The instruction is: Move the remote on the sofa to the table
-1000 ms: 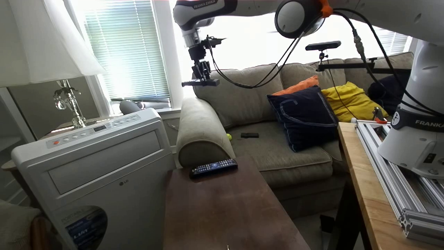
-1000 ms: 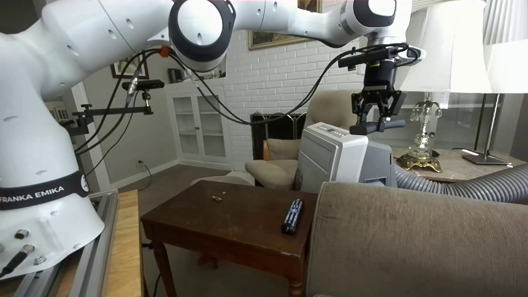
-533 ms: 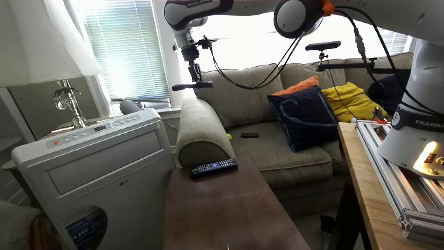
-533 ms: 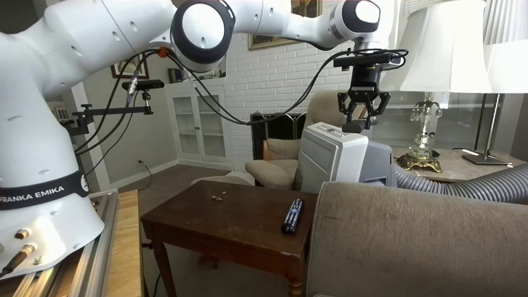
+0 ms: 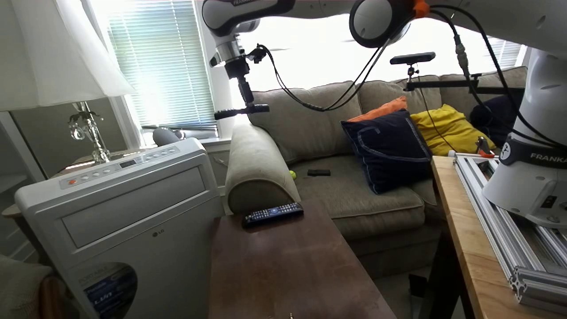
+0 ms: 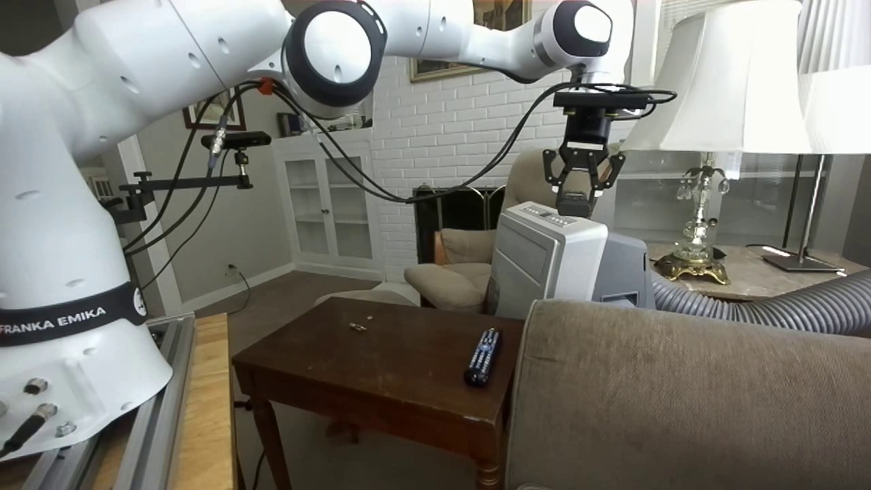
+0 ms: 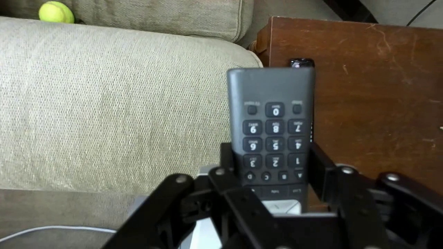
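Observation:
The remote (image 7: 273, 86), dark with number keys, is held in my gripper (image 7: 270, 155), its fingers along both long sides. In both exterior views the gripper (image 5: 249, 105) (image 6: 578, 190) hangs high, pointing down, with the remote (image 5: 228, 114) (image 6: 573, 206) roughly level in it. The sofa (image 5: 266, 159) is grey-beige; its rolled arm (image 7: 121, 103) lies below and beside the remote in the wrist view. The dark brown table (image 5: 283, 274) (image 6: 381, 347) stands against the sofa arm; its end (image 7: 380, 97) shows right of the remote. A flat black object (image 5: 319, 172) lies on the sofa seat.
Another remote with bluish keys (image 5: 272, 214) (image 6: 483, 356) lies on the table end near the sofa arm. A white portable air conditioner (image 5: 128, 190) stands beside the table, under the gripper. A lamp (image 6: 735, 82) is close by. A tennis ball (image 7: 56, 12) sits by the sofa arm.
My gripper has moved left in both exterior views, carrying the remote away from the sofa's back. It has turned, so the remote shows nearly end-on in an exterior view. The grip has stayed shut.

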Robot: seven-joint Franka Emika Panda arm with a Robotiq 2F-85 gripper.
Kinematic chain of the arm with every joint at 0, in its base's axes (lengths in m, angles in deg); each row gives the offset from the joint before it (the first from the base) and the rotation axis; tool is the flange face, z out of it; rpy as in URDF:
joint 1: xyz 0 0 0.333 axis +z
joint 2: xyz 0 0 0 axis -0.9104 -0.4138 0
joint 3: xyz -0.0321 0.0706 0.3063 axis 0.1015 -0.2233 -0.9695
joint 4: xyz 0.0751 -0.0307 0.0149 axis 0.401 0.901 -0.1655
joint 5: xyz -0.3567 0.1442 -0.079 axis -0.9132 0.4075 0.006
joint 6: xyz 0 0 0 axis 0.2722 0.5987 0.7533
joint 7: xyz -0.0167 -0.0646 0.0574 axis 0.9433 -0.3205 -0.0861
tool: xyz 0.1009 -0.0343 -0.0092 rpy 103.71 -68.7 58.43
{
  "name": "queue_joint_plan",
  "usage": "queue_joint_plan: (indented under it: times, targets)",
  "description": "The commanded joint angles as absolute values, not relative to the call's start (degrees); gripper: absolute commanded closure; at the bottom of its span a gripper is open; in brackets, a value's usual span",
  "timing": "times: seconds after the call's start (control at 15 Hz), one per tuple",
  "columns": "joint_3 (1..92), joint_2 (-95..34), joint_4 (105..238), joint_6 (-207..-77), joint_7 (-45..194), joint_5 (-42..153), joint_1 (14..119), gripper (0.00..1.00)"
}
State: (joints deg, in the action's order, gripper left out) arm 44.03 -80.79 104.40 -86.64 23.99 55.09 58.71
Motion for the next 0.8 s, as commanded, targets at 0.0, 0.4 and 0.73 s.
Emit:
queue_joint_plan:
  times: [0.0,0.4,0.73]
  targets:
    - [43.53,-80.23,105.52,-87.06,24.16,54.65,58.62,0.47]
    - [43.48,-80.82,105.94,-86.97,22.31,54.15,59.3,0.72]
    - [43.07,-84.72,102.93,-80.58,14.03,53.28,61.3,0.72]
